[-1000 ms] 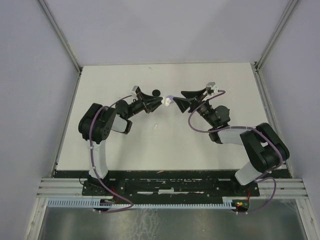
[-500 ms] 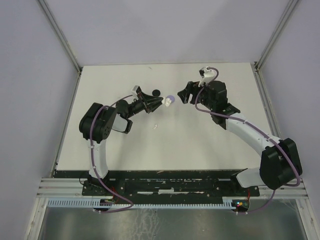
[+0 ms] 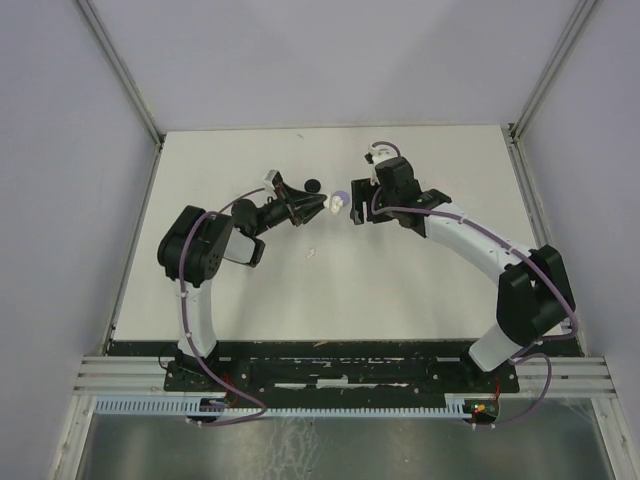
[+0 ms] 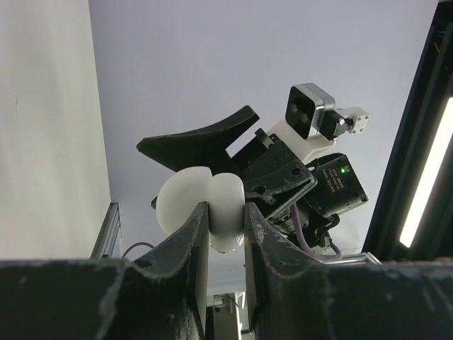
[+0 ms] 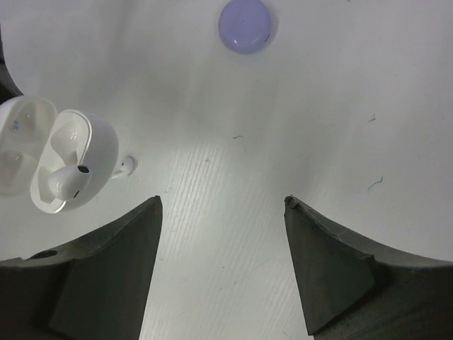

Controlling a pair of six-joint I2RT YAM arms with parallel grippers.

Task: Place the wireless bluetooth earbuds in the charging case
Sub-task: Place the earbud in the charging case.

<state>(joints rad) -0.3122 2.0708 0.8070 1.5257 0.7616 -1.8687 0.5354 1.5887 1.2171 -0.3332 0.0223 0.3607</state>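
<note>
**Operator:** Where are the earbuds?

**Technician:** One white bud-shaped earbud (image 5: 65,182) sits in the open white clamshell charging case (image 5: 71,159). A second small white earbud (image 3: 312,253) lies loose on the white desk (image 3: 400,290), near the case.

**Operator:** Why is the case held up?

**Technician:** The left fingers (image 4: 195,244) pinch one shell of it, which presents the open wells to the other arm. The right fingers (image 5: 106,248) are spread and empty above the desk, near a round lilac disc (image 5: 244,25). They are probably positioned to fetch the loose earbud.

Right pincer (image 5: 221,202) nearer charging case (image 5: 93,142)
</note>
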